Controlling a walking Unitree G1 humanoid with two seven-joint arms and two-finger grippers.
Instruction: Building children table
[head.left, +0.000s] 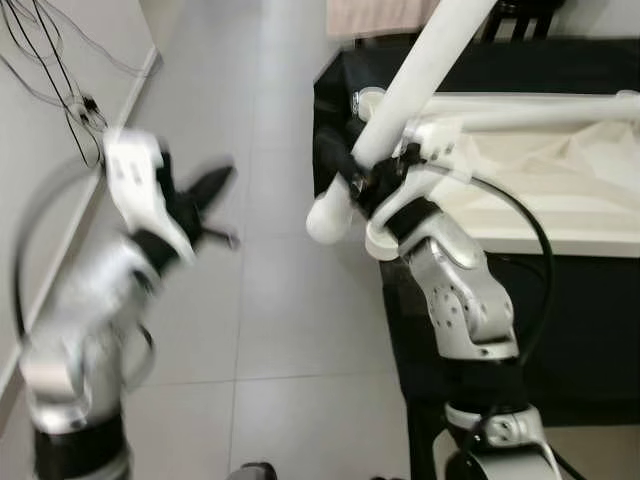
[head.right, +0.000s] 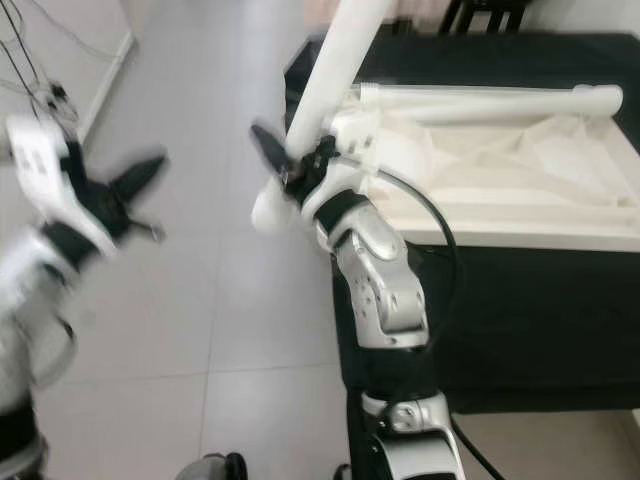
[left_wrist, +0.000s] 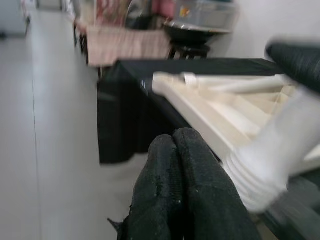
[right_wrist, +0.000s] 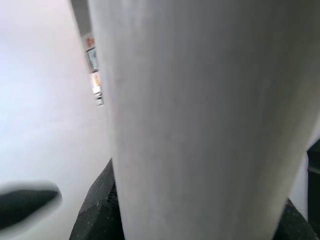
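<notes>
At the corner of the black-draped table (head.left: 600, 330), the white tabletop (head.left: 560, 190) lay upside down, its ribbed underside facing up, with one round leg (head.left: 530, 108) lying along its far edge. The right end effector (head.left: 368, 178) pinched a second white leg (head.left: 400, 95) near its lower end, holding it tilted beside the tabletop's left end, not yet seated in any socket. The left end effector (head.left: 205, 205) hung apart over the grey tiled floor (head.left: 280, 300), holding nothing; it was blurred, its fingers looking spread in the eye views but pressed together in the left wrist view, so I could not tell. The build looked early, with legs left to fit. The leg was a smooth matte tube of plastic, ridged at its rounded end.
</notes>
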